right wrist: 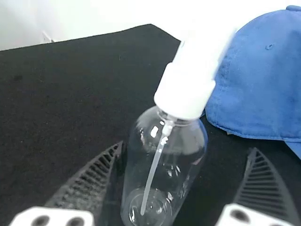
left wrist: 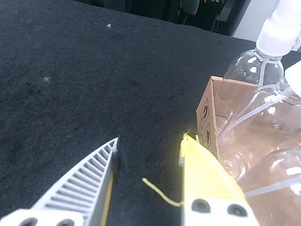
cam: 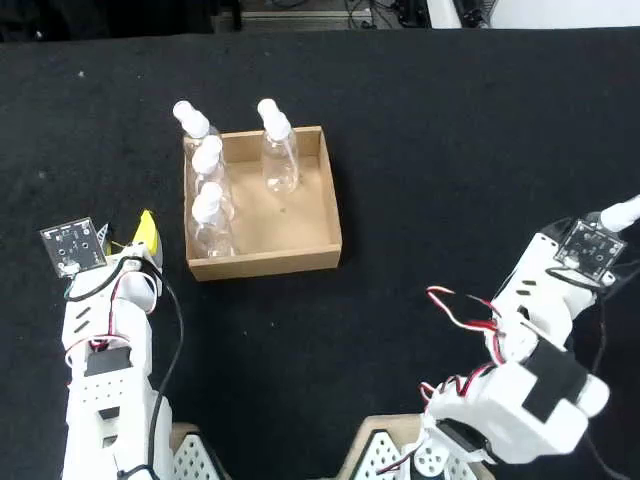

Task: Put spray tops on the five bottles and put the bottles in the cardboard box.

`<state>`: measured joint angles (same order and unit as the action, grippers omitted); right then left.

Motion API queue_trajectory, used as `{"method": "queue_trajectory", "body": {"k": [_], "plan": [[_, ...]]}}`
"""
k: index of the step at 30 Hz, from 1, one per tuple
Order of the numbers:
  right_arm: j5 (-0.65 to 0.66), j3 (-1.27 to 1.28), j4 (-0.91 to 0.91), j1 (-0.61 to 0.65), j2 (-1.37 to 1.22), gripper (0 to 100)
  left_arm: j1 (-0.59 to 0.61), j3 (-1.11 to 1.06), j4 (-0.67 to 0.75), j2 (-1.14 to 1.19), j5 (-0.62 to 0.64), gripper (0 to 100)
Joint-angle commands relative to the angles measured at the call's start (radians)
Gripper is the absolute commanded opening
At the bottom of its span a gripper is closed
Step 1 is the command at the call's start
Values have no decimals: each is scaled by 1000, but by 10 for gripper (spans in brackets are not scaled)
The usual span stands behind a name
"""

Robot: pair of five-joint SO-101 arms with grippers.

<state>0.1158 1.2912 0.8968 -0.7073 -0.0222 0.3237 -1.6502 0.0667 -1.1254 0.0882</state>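
- Right gripper [right wrist: 187, 147]: jaws spread and not clamped, with the fifth bottle [right wrist: 162, 165], spray top [right wrist: 188, 89] fitted, between them.
- Left gripper [left wrist: 149, 140]: open and empty, just beside the cardboard box [cam: 265, 262].
- The box holds four topped bottles [cam: 279, 160].

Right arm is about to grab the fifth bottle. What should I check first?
1. Spray top on fifth bottle: ok, fitted.
2. Right gripper around it: ok, open, a finger on either side.
3. Four capped bottles in cardboard box: ok.
4. Room left in box: ok, much of its floor is bare.
5. Left gripper out of the way: ok, open, empty, beside the box.
6. Blue cloth touching the bottle: cannot tell.
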Motion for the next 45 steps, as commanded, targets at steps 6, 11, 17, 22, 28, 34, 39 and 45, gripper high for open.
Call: {"method": "queue_trajectory", "body": {"k": [6, 11, 17, 22, 28, 34, 39, 45], "plan": [[0, -151, 94, 18, -73, 350, -10, 10, 26, -17, -3, 191], [0, -196, 98, 20, -117, 350, -10, 10, 26, -17, -3, 191], [0, -185, 98, 63, -128, 350, -10, 10, 26, -17, -3, 191], [0, -182, 95, 80, -130, 350, -10, 10, 26, -17, -3, 191], [3, -150, 101, 71, -130, 350, -10, 10, 26, -18, -3, 191], [2, -145, 98, 71, -130, 350, -10, 10, 26, -18, -3, 191], [-11, -124, 101, 49, -130, 341, -10, 10, 26, -18, -5, 191], [-97, -128, 101, 29, -130, 259, -10, 10, 26, -18, -5, 191]]}}
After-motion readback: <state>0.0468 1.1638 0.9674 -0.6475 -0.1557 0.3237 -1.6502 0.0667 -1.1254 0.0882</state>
